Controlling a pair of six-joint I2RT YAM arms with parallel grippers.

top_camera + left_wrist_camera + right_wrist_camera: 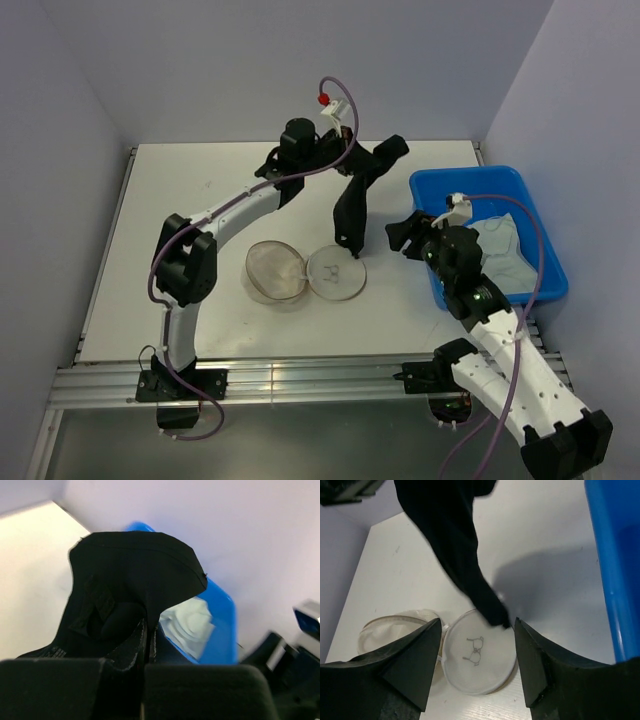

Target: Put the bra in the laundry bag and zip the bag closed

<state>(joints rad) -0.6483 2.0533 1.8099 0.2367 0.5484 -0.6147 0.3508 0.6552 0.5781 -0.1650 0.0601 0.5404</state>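
A black bra (352, 200) hangs from my left gripper (345, 150), which is shut on its upper part above the middle of the table. Its lower tip touches the far edge of the laundry bag's round lid (336, 273). That lid lies flat, flipped open to the right of the cream mesh laundry bag (275, 272). The left wrist view has the bra (135, 580) pinched between the shut left gripper (150, 640). My right gripper (477, 622) stands open and empty above the lid (479, 652), right of the bra (455, 545) and the bag (395, 630).
A blue plastic bin (540, 240) stands at the table's right edge with pale cloth (500, 245) inside; my right gripper (408, 232) hovers just left of it. The bin also shows in the wrist views (220, 620) (612, 555). Grey walls enclose the table.
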